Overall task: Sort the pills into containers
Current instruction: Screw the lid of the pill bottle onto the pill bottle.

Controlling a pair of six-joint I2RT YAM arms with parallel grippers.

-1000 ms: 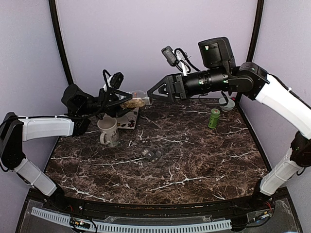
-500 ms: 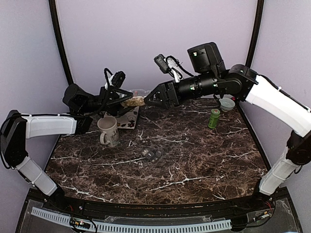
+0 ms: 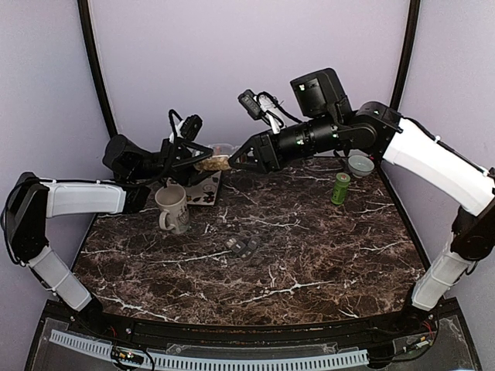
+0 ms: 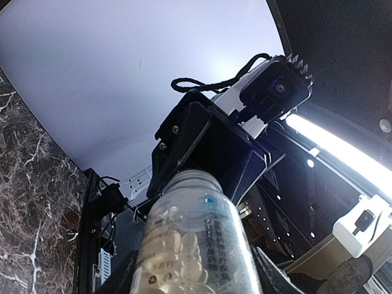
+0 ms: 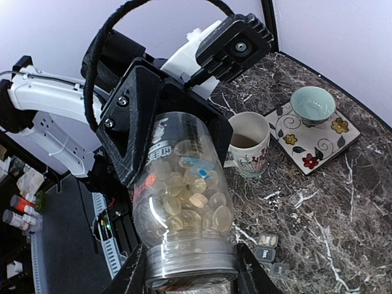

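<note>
Above marble table [image 3: 309,255], left gripper [image 3: 201,161] grips clear jar [image 5: 177,153] of tan pills [image 5: 191,205]; right gripper [image 3: 234,160] clamps its cap [image 5: 191,264].

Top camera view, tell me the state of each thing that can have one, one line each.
pill jar: lid on, held sideways in the air, part full of pills
left end effector: shut on the jar's base
right end effector: shut on the jar's lid
mug: upright on the table
pill organiser: flat on the table, lids unclear
green bottle: upright
</note>
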